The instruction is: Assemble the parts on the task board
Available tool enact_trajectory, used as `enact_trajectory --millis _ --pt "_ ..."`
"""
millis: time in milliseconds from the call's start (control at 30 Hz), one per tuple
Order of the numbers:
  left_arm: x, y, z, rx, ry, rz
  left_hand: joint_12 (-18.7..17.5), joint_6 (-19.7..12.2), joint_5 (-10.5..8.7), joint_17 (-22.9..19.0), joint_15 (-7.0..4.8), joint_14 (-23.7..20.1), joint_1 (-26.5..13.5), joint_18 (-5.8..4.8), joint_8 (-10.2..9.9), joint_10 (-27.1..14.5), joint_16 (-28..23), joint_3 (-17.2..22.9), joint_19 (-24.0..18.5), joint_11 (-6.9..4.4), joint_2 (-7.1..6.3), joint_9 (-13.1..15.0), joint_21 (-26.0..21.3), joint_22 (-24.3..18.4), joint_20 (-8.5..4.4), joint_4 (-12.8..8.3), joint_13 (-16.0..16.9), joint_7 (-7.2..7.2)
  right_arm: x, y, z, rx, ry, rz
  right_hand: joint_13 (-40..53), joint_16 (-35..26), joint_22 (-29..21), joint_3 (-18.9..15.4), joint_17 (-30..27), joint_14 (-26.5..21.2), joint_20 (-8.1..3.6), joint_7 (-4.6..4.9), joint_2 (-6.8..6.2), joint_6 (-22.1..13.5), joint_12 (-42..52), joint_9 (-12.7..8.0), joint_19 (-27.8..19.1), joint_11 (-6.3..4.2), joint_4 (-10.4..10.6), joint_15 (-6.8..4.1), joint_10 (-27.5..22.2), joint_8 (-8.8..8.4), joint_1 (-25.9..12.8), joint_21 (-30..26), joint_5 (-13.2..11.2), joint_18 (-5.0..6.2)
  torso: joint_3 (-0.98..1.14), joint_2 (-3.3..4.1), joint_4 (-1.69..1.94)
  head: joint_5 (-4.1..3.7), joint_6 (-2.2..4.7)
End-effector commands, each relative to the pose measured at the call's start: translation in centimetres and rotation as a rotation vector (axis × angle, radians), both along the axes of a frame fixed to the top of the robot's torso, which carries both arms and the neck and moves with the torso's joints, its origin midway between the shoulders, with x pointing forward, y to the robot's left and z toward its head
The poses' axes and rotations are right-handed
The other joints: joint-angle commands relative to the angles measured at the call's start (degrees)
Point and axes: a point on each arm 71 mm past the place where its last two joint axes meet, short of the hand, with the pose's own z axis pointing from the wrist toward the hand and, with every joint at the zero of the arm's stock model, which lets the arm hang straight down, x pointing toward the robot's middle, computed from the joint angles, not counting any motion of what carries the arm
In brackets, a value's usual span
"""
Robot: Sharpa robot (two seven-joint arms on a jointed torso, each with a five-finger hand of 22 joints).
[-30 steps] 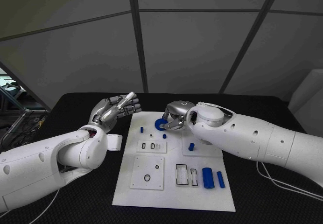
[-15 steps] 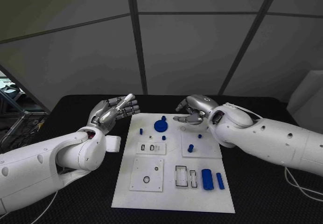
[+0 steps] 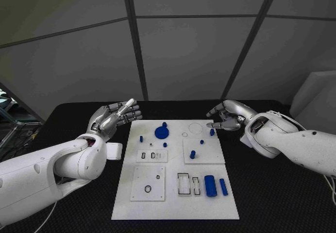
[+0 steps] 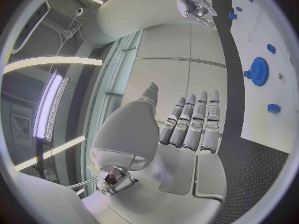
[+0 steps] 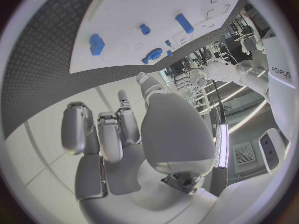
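Observation:
The white task board (image 3: pixel 175 204) lies in the middle of the black table. A blue gear (image 3: pixel 161 130) sits flat on its far left part, with small blue pegs (image 3: pixel 165 144) near it. My left hand (image 3: pixel 112 116) hovers off the board's far left corner, fingers straight and spread, holding nothing. My right hand (image 3: pixel 227 115) hangs off the far right corner with loosely curled fingers and nothing in them. The left wrist view shows the gear (image 4: pixel 258 70) beyond the straight fingers (image 4: pixel 190 129). The right wrist view shows the board (image 5: pixel 143 5) past the right hand (image 5: pixel 118 134).
Two blue cylinders (image 3: pixel 210 185) lie side by side on the board's near right part, next to rectangular slots (image 3: pixel 183 184). More blue pegs (image 3: pixel 193 154) stand on the right middle plate. An empty ring outline (image 3: pixel 195 127) marks the board beside the gear. Black table surface (image 3: pixel 280 194) surrounds the board.
My right hand moved away from the blue gear, lifted and drew back to the right, off the board. The gear stays on the board. My left hand has barely moved.

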Motion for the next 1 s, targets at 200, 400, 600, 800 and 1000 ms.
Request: enact_trajectory --millis 200,400,600,800,1000 --pt "0.2 -0.2 0.0 -0.006 -0.006 -0.013 -0.19 -0.33 0.00 -0.06 0.14 -0.31 0.00 -1.06 -0.26 -0.38 -0.23 -0.13 0.51 -0.03 0.50 -0.04 0.02 -0.10 -0.01 -0.28 -0.07 3.68 0.0 -1.1 -2.4 0.007 0.052 0.023 2.83 -0.28 -0.13 -0.06 13.42 5.47 0.03 0.10 0.17 0.36 -0.42 -0.03 -0.27 -0.13 -0.82 -0.15 -0.32 -0.08 1.25 -0.33 -0.38 0.03 0.14 -0.01 -0.08 -0.40 -0.07" --pt "0.3 -0.2 0.0 -0.005 -0.006 -0.013 -0.19 -0.33 0.00 -0.06 0.14 -0.31 0.00 -1.06 -0.26 -0.38 -0.23 -0.13 0.51 -0.03 0.50 -0.04 0.02 -0.10 -0.01 -0.28 -0.07 3.68 0.2 -1.3 -3.5 -0.008 0.073 0.020 2.80 -0.29 -0.15 -0.04 13.40 5.47 0.04 0.16 0.35 0.25 -0.48 -0.06 -0.29 -0.09 -1.19 -0.13 -0.37 -0.13 1.79 -0.36 -0.28 0.03 -0.01 0.07 0.19 -0.51 -0.15" --pt "0.3 -0.1 0.0 -0.004 -0.005 -0.009 -0.19 -0.33 0.00 -0.06 0.14 -0.31 0.00 -1.06 -0.26 -0.38 -0.23 -0.13 0.51 -0.03 0.50 -0.04 0.02 -0.10 -0.01 -0.28 -0.07 3.68 0.5 -1.8 -4.0 -0.016 0.069 -0.006 2.80 -0.23 -0.11 -0.04 13.60 5.51 0.05 0.19 0.41 0.17 -0.48 -0.07 -0.27 -0.07 -1.24 -0.12 -0.37 -0.17 1.87 -0.35 -0.25 0.03 -0.03 0.02 -0.05 -0.31 -0.23" --pt "0.4 -0.1 -0.1 -0.003 -0.005 -0.007 -0.19 -0.33 0.00 -0.06 0.14 -0.31 0.00 -1.06 -0.26 -0.38 -0.23 -0.13 0.51 -0.03 0.50 -0.04 0.02 -0.10 -0.01 -0.28 -0.07 3.68 0.8 -2.0 -4.2 -0.019 0.069 -0.017 2.82 -0.14 -0.04 -0.03 13.86 5.57 0.06 0.28 0.59 -0.08 -0.49 -0.13 -0.21 -0.01 -1.30 -0.08 -0.37 -0.27 1.96 -0.31 -0.22 0.01 -0.02 0.00 -0.05 -0.22 -0.26" --pt "0.4 -0.1 -0.1 -0.003 -0.003 -0.007 -0.18 -0.33 0.00 -0.06 0.16 -0.34 0.04 -1.08 -0.27 -0.38 -0.29 -0.18 0.52 0.00 0.53 -0.04 0.01 -0.13 0.00 -0.35 -0.06 3.70 1.0 -2.0 -4.4 -0.023 0.076 -0.020 2.92 -0.10 0.06 0.10 13.99 5.60 0.10 0.37 1.01 -0.11 -0.41 -0.12 -0.14 0.06 -1.36 -0.03 -0.29 -0.22 2.14 -0.27 -0.22 -0.01 -0.06 -0.04 -0.05 -0.27 -0.35"
